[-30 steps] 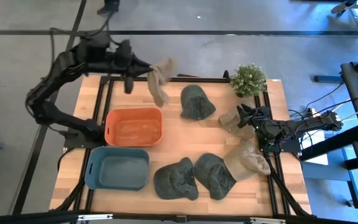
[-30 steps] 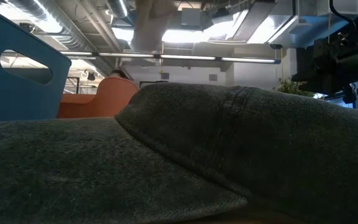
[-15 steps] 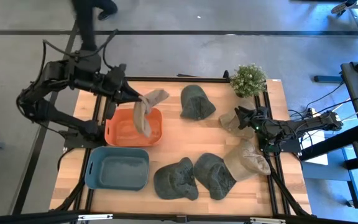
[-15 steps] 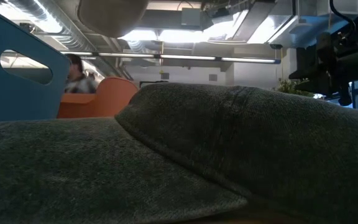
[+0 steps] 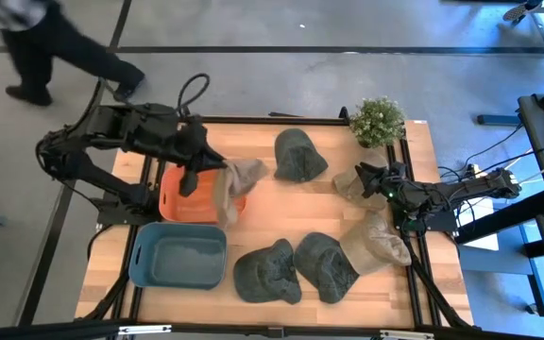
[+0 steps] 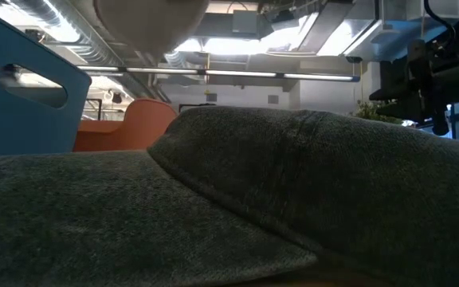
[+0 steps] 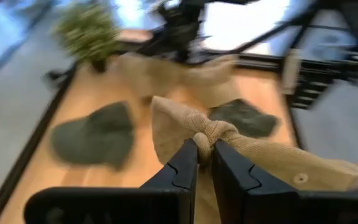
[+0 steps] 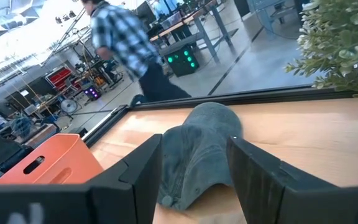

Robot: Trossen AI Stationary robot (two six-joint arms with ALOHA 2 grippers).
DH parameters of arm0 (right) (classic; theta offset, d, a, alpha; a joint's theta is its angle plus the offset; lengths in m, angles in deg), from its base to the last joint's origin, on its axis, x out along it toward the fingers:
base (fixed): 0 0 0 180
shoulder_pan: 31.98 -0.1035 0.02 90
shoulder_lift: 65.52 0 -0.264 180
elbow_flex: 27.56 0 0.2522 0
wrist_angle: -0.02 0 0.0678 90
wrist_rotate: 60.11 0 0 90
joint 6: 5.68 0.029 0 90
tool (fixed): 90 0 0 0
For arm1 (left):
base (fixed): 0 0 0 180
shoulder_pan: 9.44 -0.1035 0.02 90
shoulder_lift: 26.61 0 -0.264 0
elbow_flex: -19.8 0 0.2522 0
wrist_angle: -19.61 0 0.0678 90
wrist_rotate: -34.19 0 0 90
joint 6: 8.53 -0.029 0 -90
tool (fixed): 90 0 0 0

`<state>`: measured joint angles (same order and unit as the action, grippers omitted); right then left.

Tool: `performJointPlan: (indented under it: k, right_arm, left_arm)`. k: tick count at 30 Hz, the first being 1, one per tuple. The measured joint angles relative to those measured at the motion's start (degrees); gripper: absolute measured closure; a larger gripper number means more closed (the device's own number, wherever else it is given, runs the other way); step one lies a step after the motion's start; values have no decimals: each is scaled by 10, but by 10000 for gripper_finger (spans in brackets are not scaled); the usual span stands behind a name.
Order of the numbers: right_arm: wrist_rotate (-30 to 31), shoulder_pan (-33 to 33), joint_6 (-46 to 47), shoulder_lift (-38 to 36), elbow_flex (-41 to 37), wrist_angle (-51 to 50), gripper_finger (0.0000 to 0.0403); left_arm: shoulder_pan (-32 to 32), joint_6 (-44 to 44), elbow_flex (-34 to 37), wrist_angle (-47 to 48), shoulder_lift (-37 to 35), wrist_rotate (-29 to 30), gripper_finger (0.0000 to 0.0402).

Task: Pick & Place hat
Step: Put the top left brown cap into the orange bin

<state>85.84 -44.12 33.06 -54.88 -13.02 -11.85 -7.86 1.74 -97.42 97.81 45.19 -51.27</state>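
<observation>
My left gripper (image 5: 206, 162) is shut on a tan hat (image 5: 234, 184) above the right rim of the orange bin (image 5: 192, 194). In the low view the tan hat (image 6: 150, 20) shows high at the top. My right gripper (image 5: 368, 176) waits open at the table's right side, next to a second tan hat (image 5: 350, 185) lying flat. In its wrist view the open fingers frame a dark green hat (image 8: 204, 143), the one at the far middle (image 5: 298, 156). My left gripper (image 7: 205, 155) pinches a bunched-up fold of the tan hat's cloth (image 7: 211, 134) between its two fingers. Several layers are gathered there. The hat is lifted clear and hangs slack below and beyond the fingers, its brim (image 7: 291, 168) spreading out to one side.
A blue bin (image 5: 179, 255) sits near the orange one. Two dark green hats (image 5: 267, 272) (image 5: 324, 266) and a third tan hat (image 5: 376, 241) lie along the near edge. A potted plant (image 5: 378, 121) stands at the far right. A person (image 5: 36, 47) walks past the far left corner.
My left gripper has carried the tan hat from beyond the table's far edge toward the near edge and down, staying shut. The hat now hangs over the orange bin's right rim. A person has walked leftward past the table's far side.
</observation>
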Motion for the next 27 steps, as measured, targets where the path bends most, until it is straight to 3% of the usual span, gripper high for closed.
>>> performJointPlan:
  k: [8, 15, 27]
  right_arm:
    - [-2, 0, -19, 0, 0, 0, 224]
    - [-2, 0, -33, 0, 0, 0, 224]
    - [-2, 0, -33, 2, 0, 0, 224]
  left_arm:
    - [5, 144, 0, 51, 14, 130, 373]
    - [24, 226, 13, 122, 37, 208, 373]
    - [33, 260, 188, 31, 2, 209, 373]
